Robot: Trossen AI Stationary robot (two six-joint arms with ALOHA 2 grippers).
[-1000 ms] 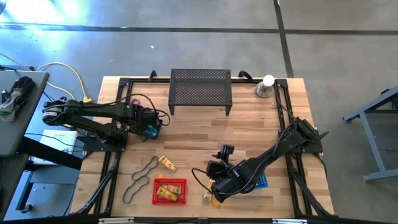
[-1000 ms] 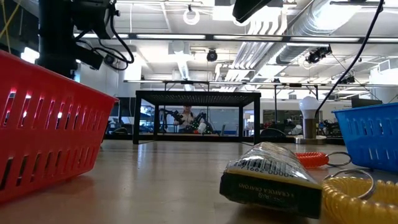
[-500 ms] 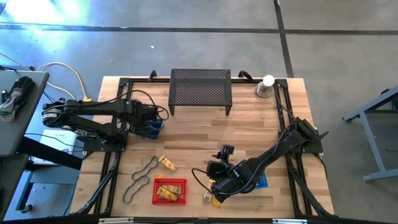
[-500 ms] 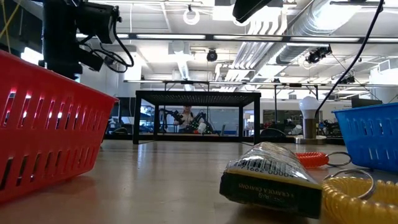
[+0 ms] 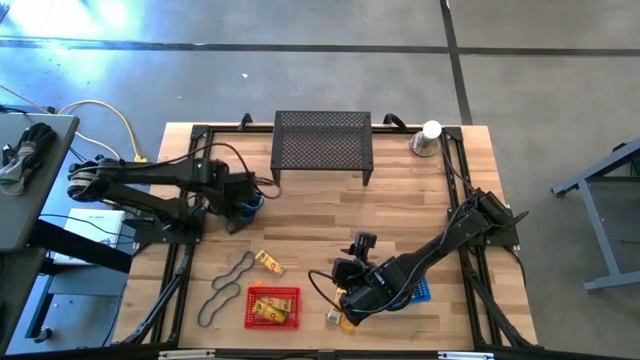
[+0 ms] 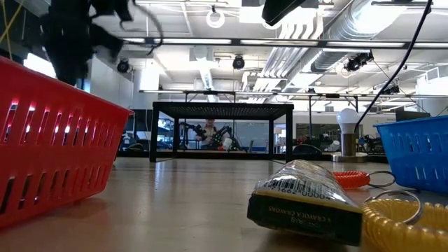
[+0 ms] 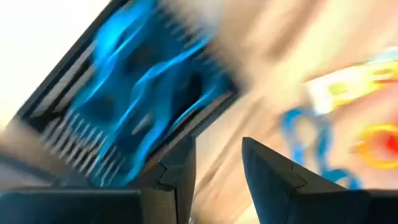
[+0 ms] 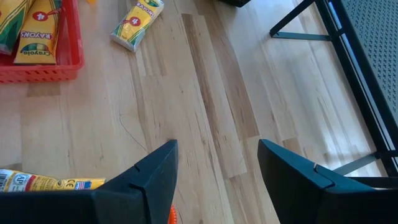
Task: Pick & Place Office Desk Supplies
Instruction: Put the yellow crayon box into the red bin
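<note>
My left gripper (image 5: 240, 203) hangs open, pointing down, above a small black basket of blue bands (image 7: 134, 93) at the table's left; nothing is between its fingers (image 7: 217, 165). That view is blurred; a yellow box (image 7: 348, 87), a blue coil (image 7: 305, 137) and an orange ring (image 7: 379, 143) lie beyond. My right gripper (image 5: 347, 302) waits open at the near middle (image 8: 217, 168), above bare wood. A red basket (image 5: 272, 307) holds yellow crayon boxes. One crayon box (image 5: 267, 262) and dark band loops (image 5: 225, 285) lie flat on the table.
The black mesh stand (image 5: 322, 140) stands at the far middle, with the silver cone and white ball (image 5: 428, 138) to its right. A blue basket (image 5: 420, 292) sits under my right arm. A crayon box (image 6: 308, 199) and a yellow coil (image 6: 399, 224) lie near the front edge.
My left gripper has risen above the black basket at the left and has turned at the wrist, drifting a little toward the table's near edge. My right arm has kept still.
</note>
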